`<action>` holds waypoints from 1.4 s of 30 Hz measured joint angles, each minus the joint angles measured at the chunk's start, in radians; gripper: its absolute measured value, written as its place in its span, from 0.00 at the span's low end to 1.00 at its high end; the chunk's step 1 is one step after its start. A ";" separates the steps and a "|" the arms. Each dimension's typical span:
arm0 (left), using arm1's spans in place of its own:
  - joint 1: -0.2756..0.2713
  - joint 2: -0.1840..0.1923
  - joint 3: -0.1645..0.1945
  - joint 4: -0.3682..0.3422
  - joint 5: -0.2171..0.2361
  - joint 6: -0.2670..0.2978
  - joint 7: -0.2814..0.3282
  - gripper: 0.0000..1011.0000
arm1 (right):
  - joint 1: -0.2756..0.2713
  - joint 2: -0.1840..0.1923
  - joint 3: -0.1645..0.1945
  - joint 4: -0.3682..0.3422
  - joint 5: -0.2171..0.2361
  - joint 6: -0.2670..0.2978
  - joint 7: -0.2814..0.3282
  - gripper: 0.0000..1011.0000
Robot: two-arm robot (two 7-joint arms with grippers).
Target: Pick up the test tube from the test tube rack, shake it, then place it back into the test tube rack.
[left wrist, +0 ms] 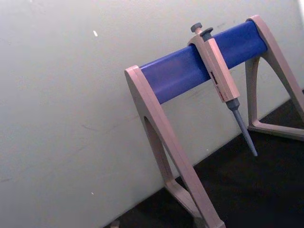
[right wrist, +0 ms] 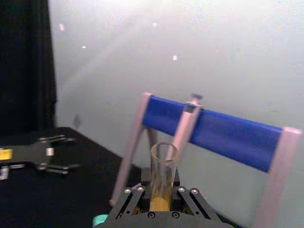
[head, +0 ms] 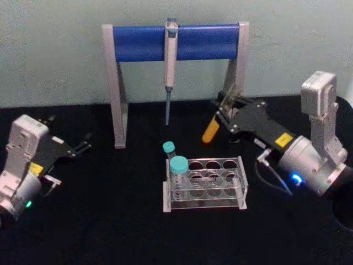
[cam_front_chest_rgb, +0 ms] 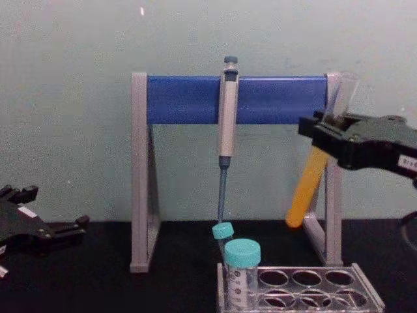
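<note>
The test tube (head: 210,132) is lifted clear of the test tube rack (head: 241,165) and hangs tilted, orange-yellow liquid in its lower end. My right gripper (head: 223,113) is shut on its upper part, behind and above the rack's right side. In the chest view the tube (cam_front_chest_rgb: 306,186) slants down to the left from the gripper (cam_front_chest_rgb: 322,134), in front of the stand's right leg. The right wrist view shows the tube's open mouth (right wrist: 164,154) above the fingers. My left gripper (head: 83,144) rests open at the table's left, holding nothing.
Two teal-capped tubes (head: 177,171) stand at the rack's left end. Behind the rack stands a grey-and-blue pipette stand (head: 138,43) with a pipette (head: 170,61) hanging from its bar. The table is covered in black cloth.
</note>
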 joint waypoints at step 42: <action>0.000 0.000 0.000 0.000 0.000 0.000 0.000 0.99 | 0.000 -0.013 -0.015 0.027 -0.017 0.016 -0.018 0.22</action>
